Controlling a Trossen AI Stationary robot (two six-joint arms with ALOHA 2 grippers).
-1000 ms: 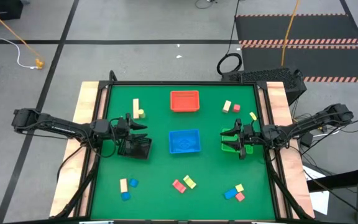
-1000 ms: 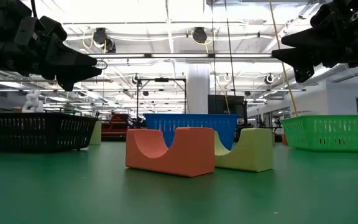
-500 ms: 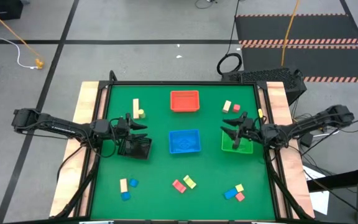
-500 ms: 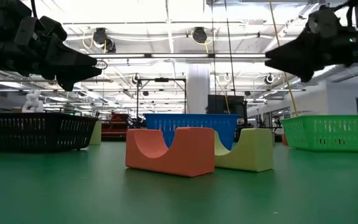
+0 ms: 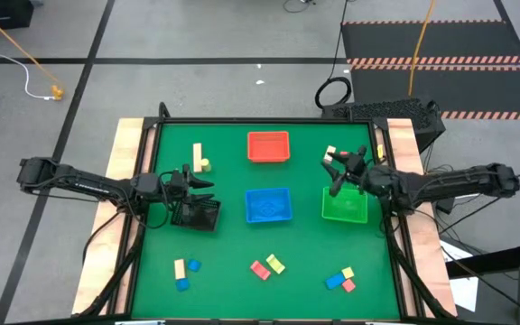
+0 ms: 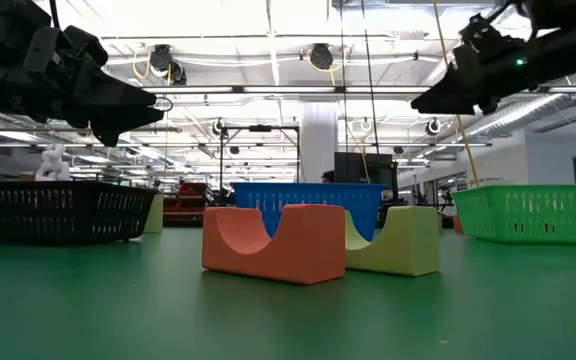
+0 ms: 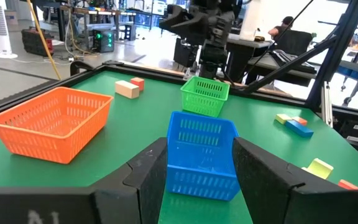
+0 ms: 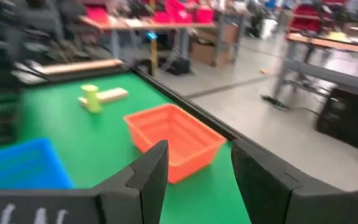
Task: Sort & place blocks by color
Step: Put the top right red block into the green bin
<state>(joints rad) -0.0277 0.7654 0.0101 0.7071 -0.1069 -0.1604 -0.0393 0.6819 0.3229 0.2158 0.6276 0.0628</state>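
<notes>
My right gripper [image 5: 337,163] hangs above the mat at about 2 o'clock from the blue tray [image 5: 268,205], just past the far edge of the green tray [image 5: 344,205]. Its fingers are spread and I see nothing between them. A tan block [image 5: 330,153] and a red block [image 5: 343,157] sit right by its tips. My left gripper [image 5: 200,183] waits over the black tray [image 5: 196,214] at 9 o'clock, fingers also apart and empty. The red tray [image 5: 268,146] sits at 12 o'clock. Other blocks are scattered: a yellow pair [image 5: 200,159] at 10 o'clock, a yellow-and-blue group [image 5: 185,271] at 7, a red and yellow pair [image 5: 267,266] at 6, and a mixed cluster [image 5: 341,279] at 5.
</notes>
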